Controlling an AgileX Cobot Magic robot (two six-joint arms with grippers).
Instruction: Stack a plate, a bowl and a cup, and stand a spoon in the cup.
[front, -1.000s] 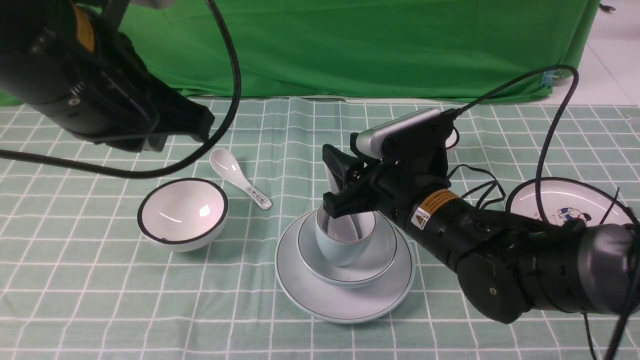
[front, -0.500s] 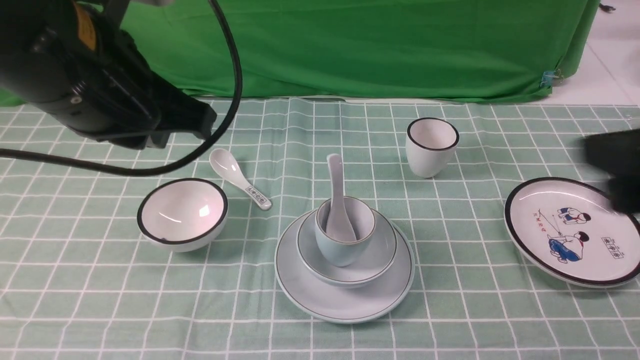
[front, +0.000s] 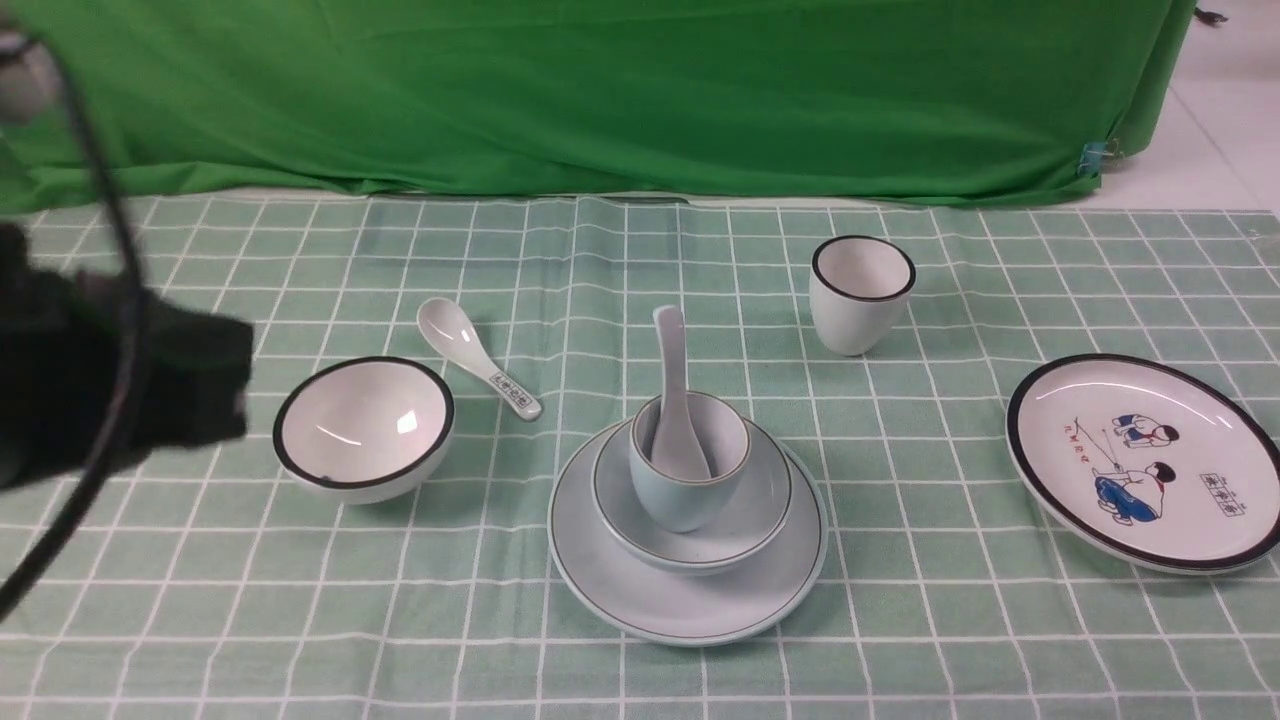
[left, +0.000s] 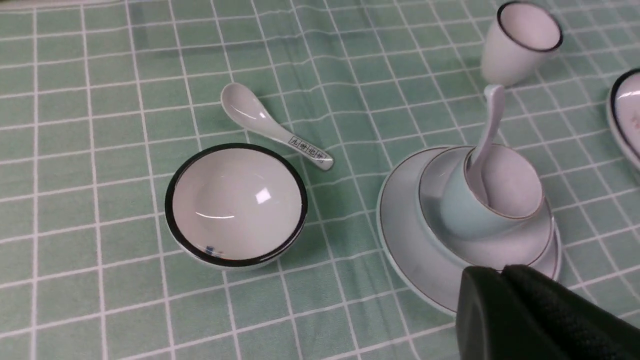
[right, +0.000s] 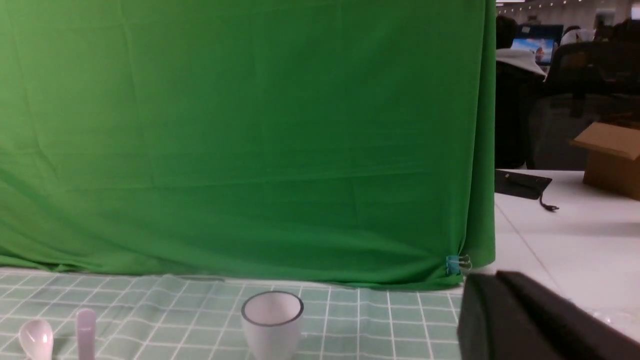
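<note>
The pale blue-green plate lies at the centre of the cloth with the shallow bowl on it and the cup in the bowl. The plain white spoon stands in the cup, handle up, leaning toward the back. My left gripper is a blurred dark shape at the left edge, beside the white bowl. In the left wrist view the left gripper is shut and empty. My right gripper is shut and empty; it is outside the front view.
A white black-rimmed bowl and a pattern-handled spoon lie left of the stack. A white black-rimmed cup stands behind it to the right. A cartoon plate sits at the right edge. A green backdrop closes the far side.
The right arm has left the cup and gone out of the front view, leaving the spoon standing. The left arm has pulled back to the left.
</note>
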